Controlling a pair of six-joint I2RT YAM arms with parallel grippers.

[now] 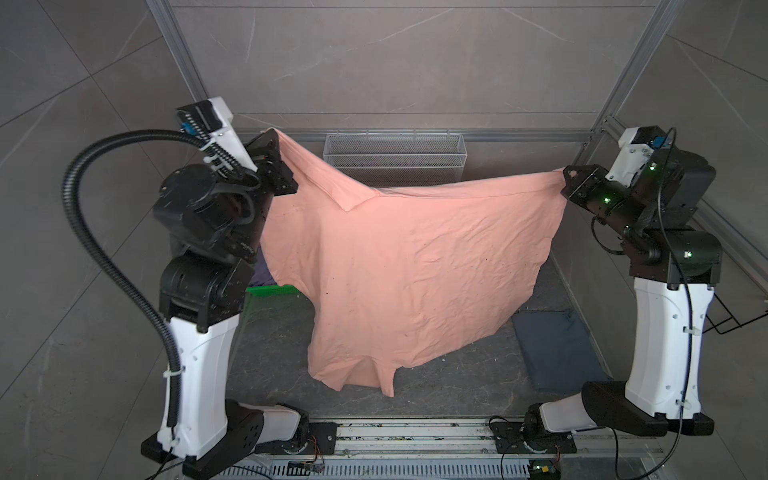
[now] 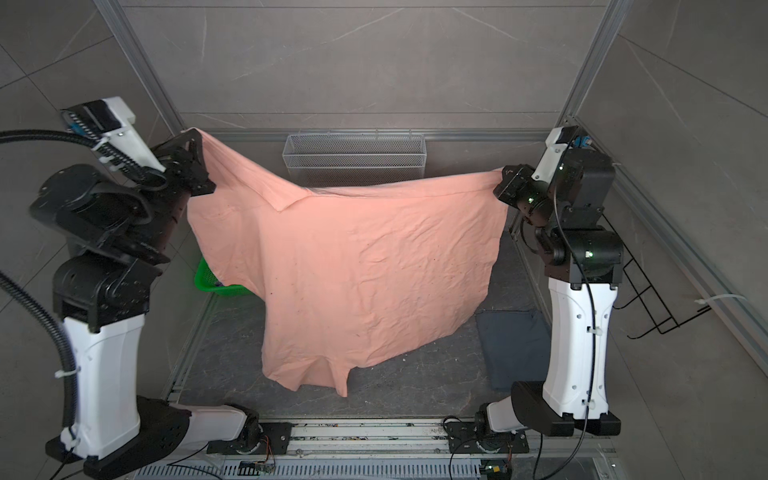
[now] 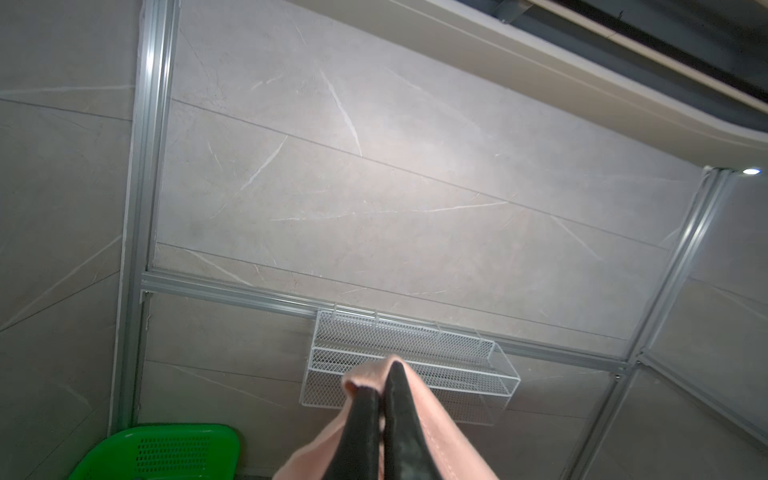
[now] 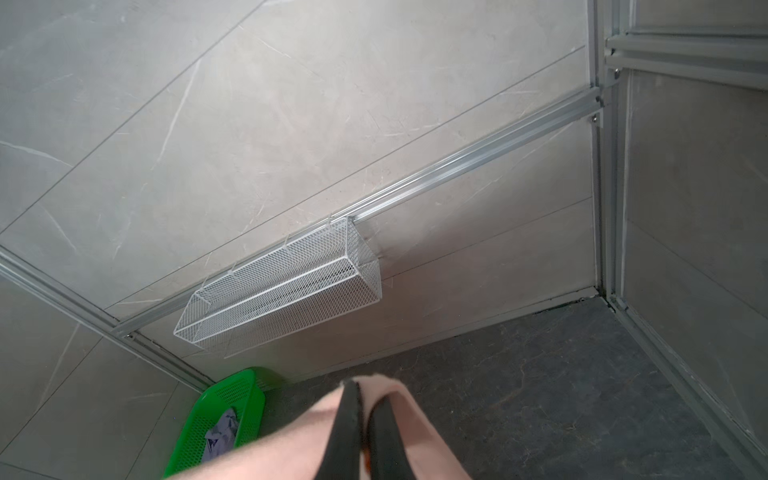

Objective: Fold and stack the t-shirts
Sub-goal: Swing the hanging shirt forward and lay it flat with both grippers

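Observation:
A large peach-pink t-shirt hangs spread out in the air between my two grippers in both top views. Its lower end reaches down to the dark table near the front. My left gripper is raised at the back left, shut on one top corner of the cloth. At the back right, my right gripper is shut on the other corner. A slate blue-grey t-shirt lies folded on the table by the right arm. A crumpled lavender t-shirt sits in the green basket.
The green perforated basket stands at the back left, mostly hidden behind the hanging cloth. On the back wall rail hangs a white wire mesh basket. A black wire rack hangs on the right wall rail.

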